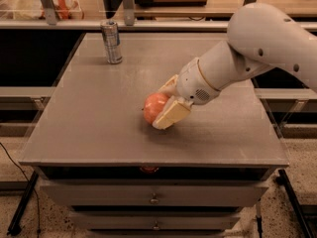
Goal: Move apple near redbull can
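The apple (152, 106), round and reddish-orange with paler streaks, is near the middle of the grey table top (99, 113). My gripper (160, 107) is closing on it, with one cream finger (171, 114) on its near side and the other on its far side. The white arm reaches in from the upper right. The apple seems to sit just above the table or barely on it; I cannot tell which. The redbull can (112, 41), slim, silver and blue, stands upright at the table's far left, well apart from the apple.
The table top has drawers (154, 198) under its front edge. A small reddish thing (148, 169) shows in the gap beneath the front edge. Shelving with posts (128, 4) and a bag (59, 6) stand behind the table.
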Tool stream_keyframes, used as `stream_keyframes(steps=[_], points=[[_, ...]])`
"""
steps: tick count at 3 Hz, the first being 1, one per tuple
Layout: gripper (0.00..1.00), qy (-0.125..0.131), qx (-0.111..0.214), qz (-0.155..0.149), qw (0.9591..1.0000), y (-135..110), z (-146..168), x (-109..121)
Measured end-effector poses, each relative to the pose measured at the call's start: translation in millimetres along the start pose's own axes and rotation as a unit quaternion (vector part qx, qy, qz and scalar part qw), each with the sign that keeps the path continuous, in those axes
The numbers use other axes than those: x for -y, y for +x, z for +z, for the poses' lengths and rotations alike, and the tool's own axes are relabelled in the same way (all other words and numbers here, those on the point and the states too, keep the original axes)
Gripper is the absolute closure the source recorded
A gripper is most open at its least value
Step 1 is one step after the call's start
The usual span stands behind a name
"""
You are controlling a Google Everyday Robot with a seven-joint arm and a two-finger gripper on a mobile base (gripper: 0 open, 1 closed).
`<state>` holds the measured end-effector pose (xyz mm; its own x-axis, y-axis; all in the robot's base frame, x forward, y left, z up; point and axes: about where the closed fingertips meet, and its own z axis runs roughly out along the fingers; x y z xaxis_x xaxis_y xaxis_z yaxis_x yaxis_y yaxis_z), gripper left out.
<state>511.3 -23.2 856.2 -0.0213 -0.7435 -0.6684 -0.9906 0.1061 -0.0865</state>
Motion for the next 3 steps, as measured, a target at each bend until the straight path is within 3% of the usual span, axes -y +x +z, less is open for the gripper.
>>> stream_keyframes(steps=[1,2,3], points=[[0.89,0.007,-0.003,-0.005,1.0000,-5.2,-8.2,5.9],[1.00,0.030,-0.003,-0.018,0.9994,-20.2,-30.0,21.5],[1.00,0.030,-0.003,-0.018,0.9994,-20.7,-29.6,20.7]])
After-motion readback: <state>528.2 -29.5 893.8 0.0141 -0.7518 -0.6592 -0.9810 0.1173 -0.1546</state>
